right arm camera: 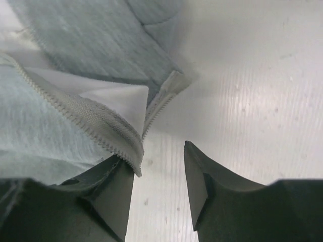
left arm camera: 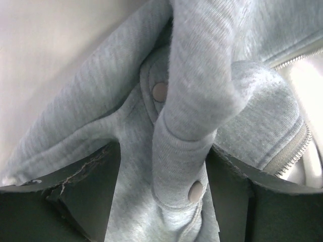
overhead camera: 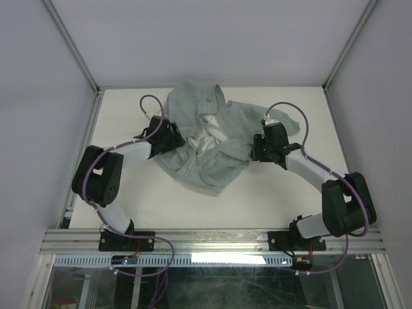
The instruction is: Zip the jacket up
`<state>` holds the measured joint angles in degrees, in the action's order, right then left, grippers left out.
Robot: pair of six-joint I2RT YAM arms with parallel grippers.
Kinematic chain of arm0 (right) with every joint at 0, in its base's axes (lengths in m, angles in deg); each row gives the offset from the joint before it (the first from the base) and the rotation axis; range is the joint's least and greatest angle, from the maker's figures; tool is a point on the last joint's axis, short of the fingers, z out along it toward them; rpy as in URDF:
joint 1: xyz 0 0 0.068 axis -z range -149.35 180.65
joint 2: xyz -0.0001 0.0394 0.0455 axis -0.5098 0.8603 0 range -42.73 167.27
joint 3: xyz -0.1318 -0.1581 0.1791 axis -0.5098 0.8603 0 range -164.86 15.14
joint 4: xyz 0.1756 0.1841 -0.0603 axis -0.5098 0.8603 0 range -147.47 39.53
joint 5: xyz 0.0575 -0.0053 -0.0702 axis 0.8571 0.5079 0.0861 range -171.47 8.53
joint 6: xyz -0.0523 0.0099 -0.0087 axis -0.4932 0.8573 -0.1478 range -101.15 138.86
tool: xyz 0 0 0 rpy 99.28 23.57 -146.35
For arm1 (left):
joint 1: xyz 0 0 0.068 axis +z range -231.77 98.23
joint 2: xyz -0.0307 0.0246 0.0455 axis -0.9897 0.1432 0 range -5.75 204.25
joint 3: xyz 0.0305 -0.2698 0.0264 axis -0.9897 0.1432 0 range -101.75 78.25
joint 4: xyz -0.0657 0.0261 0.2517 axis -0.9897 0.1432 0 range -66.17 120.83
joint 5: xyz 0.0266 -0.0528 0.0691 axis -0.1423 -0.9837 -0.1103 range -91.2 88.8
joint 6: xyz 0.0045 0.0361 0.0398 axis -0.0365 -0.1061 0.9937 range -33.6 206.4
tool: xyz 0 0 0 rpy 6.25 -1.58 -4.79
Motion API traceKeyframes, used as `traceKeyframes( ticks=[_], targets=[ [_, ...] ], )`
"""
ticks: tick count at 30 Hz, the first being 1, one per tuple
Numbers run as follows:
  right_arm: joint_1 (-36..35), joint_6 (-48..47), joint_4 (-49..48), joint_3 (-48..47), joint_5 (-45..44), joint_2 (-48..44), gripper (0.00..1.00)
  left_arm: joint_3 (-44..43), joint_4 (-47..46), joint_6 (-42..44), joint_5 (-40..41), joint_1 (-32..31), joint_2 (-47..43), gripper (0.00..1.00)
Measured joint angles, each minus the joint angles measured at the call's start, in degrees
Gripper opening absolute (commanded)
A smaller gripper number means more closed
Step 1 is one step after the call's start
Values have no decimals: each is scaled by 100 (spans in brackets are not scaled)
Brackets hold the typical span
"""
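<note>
Pale grey-green fleece: the jacket (overhead camera: 206, 145) lies rumpled and unzipped on the white desk (overhead camera: 277, 196), with one claw at each side.
The jacket occupies the middle of the desk, its front open and the whiter lining (right arm camera: 121, 101) showing between the zipper edges. The left claw (left arm camera: 162, 146) sits on the garment's left side with its jaws wide. A rolled band of fleece (left arm camera: 184, 141) bearing two metal snap studs (left arm camera: 160, 91) fills the gap between them; whether they pinch it cannot be told. The right claw (right arm camera: 160, 156) sits at the jacket's right edge, jaws parted over bare desk and holding nothing. A toothed zipper tape (right arm camera: 91, 126) drapes onto the finger (right arm camera: 108, 196) at the left of the wrist view.
</note>
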<state>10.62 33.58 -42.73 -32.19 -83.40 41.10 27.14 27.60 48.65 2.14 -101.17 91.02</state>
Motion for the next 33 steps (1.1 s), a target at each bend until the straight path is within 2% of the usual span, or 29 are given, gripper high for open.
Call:
traceKeyframes(
  ticks=[4, 8, 15, 20, 28, 33],
  targets=[
    [-221, 90, 334, 205, -151, -776, 54, -503, -35, 264, -94, -2, 306, 75],
    [-713, 55, 608, 192, -304, -1473, 58, -297, -52, 214, -133, -4, -168, 80],
    [-1305, -28, 769, 129, -361, -1978, 66, 1126, 136, -393, -350, -4, -2490, 83],
    [-1394, -116, 603, 144, -90, -2286, 70, 2022, 181, -933, -691, -4, -3558, 83],
    [-1405, -129, -205, 597, 560, -2564, 72, 3329, 24, -1858, -1147, -15, -4223, 82],
    [-1447, -127, -479, 719, 763, -2564, 72, 3954, -931, -2492, -1360, -59, -3965, 78]
  ],
)
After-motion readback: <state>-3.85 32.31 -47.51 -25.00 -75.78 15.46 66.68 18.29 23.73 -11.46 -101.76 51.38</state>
